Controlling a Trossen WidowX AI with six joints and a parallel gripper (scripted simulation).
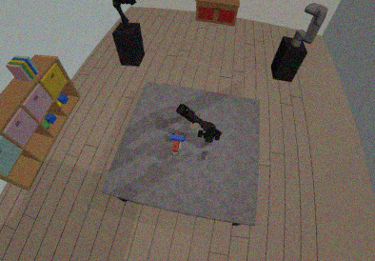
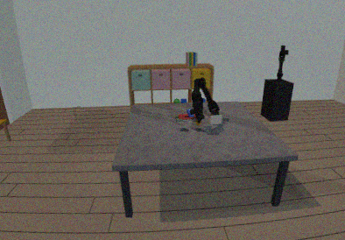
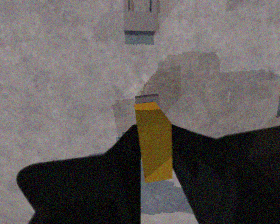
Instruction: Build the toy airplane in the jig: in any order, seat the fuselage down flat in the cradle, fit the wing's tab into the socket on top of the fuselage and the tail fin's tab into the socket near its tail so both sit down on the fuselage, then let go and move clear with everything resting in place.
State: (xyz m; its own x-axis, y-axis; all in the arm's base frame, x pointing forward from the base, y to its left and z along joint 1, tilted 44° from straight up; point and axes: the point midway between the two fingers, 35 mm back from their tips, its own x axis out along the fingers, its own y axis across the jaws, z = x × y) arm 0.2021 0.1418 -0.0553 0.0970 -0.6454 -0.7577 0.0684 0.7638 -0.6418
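Near the middle of the grey table [image 1: 143, 179], the arm reached down with its hand [image 3: 156, 150] closed on a yellow-orange piece [image 3: 154, 145]. Dark fingers pressed both long sides; a grey tab [image 3: 147, 98] showed at its far end. Judged: this was the tail fin, gripped by the flat faces so the tab stayed free for its socket, though the colour alone does not settle fin versus wing.

To the left in the top view, a red part [image 1: 176, 145] crossed by a blue one [image 1: 177, 136] lay together on the table, well apart from the hand. Probably fuselage and wing in the jig; too small to tell whether seated.

A grey block [image 3: 140, 22] lay farther off in the wrist view; its purpose was unclear.

Judged: grasp made, lift begun, carry to the tail socket not yet begun.
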